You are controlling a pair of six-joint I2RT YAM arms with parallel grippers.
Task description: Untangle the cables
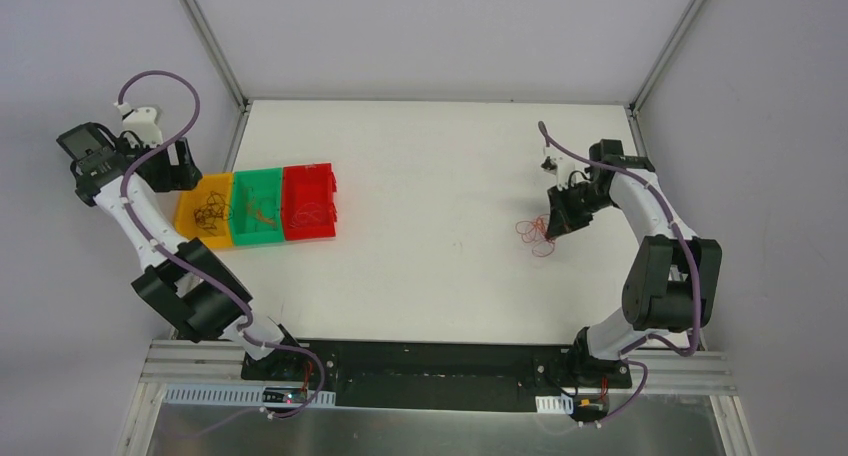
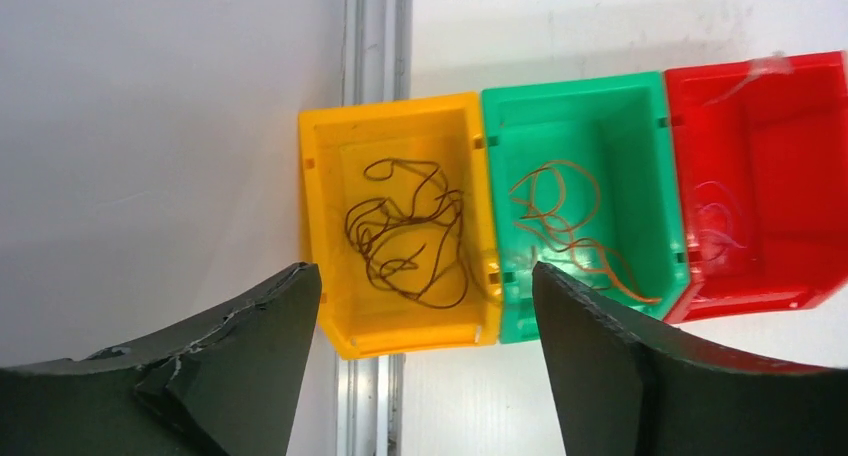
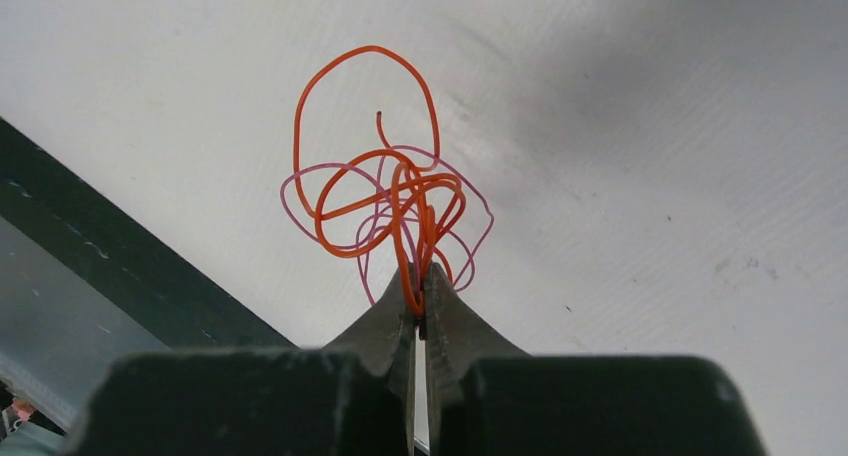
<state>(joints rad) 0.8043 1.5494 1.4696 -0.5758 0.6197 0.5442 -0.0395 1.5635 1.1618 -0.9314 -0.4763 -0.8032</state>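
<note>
A small clump of cables (image 3: 385,201), a bright orange-red wire tangled with a thin pink-purple one, hangs from my right gripper (image 3: 420,276), whose jaws are shut on it. In the top view the clump (image 1: 536,236) sits at the right gripper (image 1: 553,226), low over the white table's right side. My left gripper (image 2: 425,306) is open and empty, hovering above the bins at the far left (image 1: 180,166). Dark brown wires (image 2: 405,231) lie in the yellow bin (image 2: 325,226), orange-brown wires (image 2: 560,216) in the green bin (image 2: 655,191).
Three bins stand in a row at the table's left: yellow (image 1: 205,212), green (image 1: 257,206), red (image 1: 310,201). The red bin (image 2: 800,106) holds faint thin wires (image 2: 720,221). A metal frame rail (image 2: 375,36) runs along the table's left edge.
</note>
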